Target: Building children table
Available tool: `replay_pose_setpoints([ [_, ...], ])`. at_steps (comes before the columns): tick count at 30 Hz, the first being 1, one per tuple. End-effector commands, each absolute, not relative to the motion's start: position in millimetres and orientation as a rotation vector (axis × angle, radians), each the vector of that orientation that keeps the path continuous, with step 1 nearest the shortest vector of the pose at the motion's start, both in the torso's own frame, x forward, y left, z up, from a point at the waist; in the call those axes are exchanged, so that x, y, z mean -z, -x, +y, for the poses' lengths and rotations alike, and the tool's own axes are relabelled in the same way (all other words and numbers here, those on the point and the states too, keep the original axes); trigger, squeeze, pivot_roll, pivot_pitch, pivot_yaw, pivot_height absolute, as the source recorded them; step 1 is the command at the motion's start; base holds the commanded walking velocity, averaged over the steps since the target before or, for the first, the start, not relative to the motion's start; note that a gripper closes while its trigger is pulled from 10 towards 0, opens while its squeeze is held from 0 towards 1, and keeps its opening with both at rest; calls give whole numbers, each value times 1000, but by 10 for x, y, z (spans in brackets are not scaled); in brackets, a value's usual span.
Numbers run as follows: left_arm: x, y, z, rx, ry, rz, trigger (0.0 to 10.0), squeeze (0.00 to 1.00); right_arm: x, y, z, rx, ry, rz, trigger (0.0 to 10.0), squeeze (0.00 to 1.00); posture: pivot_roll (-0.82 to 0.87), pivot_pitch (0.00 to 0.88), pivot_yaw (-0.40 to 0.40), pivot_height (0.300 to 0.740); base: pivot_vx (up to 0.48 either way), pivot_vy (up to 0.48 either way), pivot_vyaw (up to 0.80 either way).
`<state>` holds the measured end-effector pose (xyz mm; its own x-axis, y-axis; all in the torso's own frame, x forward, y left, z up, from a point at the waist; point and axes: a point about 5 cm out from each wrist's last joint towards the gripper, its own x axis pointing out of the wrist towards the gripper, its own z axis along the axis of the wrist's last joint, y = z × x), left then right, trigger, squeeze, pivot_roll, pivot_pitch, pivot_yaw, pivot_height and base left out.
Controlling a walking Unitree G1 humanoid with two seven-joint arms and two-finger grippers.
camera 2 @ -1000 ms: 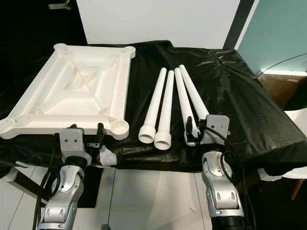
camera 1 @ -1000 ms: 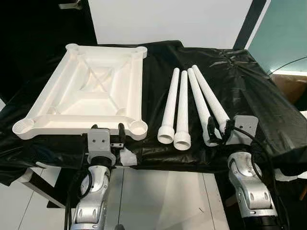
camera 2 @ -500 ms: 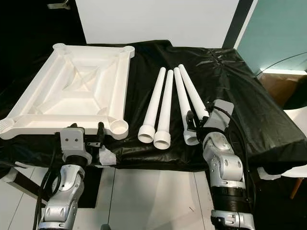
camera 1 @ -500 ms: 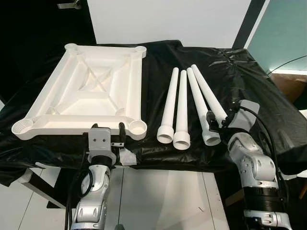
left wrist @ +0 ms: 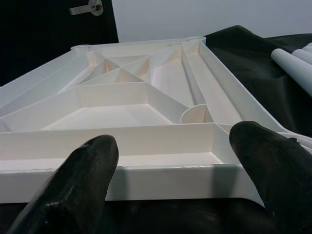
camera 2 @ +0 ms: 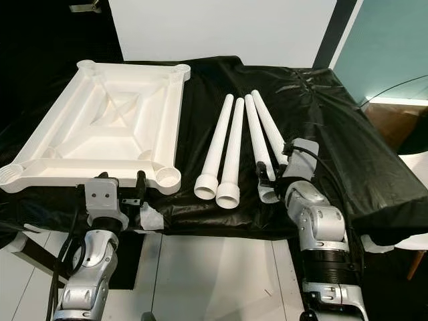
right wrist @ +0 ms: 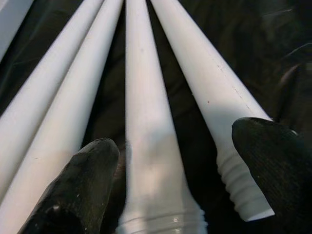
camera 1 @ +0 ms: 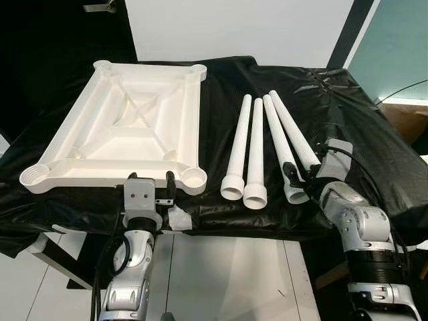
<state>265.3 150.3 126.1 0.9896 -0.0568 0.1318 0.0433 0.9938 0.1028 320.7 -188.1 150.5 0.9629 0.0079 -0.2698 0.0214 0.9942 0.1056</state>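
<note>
The white tabletop [camera 1: 124, 130] lies upside down at about 10 o'clock on the black cloth [camera 1: 348, 127]. The left gripper [camera 1: 152, 190] waits at its near edge, fingers wide apart. Four white legs [camera 1: 257, 150] lie at 2 o'clock. The right gripper [camera 1: 299, 175] is wide open over the two rightmost legs [right wrist: 195, 83]. It should close around just one leg, near the screw end, and hold it snugly.
</note>
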Motion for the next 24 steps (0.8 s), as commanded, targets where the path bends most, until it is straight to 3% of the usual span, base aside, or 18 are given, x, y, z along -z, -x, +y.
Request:
replay_pose_setpoints([
  [1, -1204, -2639, 1505, 28, -105, -110, 10000, 0, -1456, -3194, -1922, 23, -103, 301, 10000, 0, 19, 43, -50, 740, 0, 0, 0],
  [24, -1208, -2648, 1490, 18, -110, -111, 10000, 0, -949, -3143, -1702, -91, -164, 574, 9725, 0, 46, 38, -61, 740, 0, 0, 0],
])
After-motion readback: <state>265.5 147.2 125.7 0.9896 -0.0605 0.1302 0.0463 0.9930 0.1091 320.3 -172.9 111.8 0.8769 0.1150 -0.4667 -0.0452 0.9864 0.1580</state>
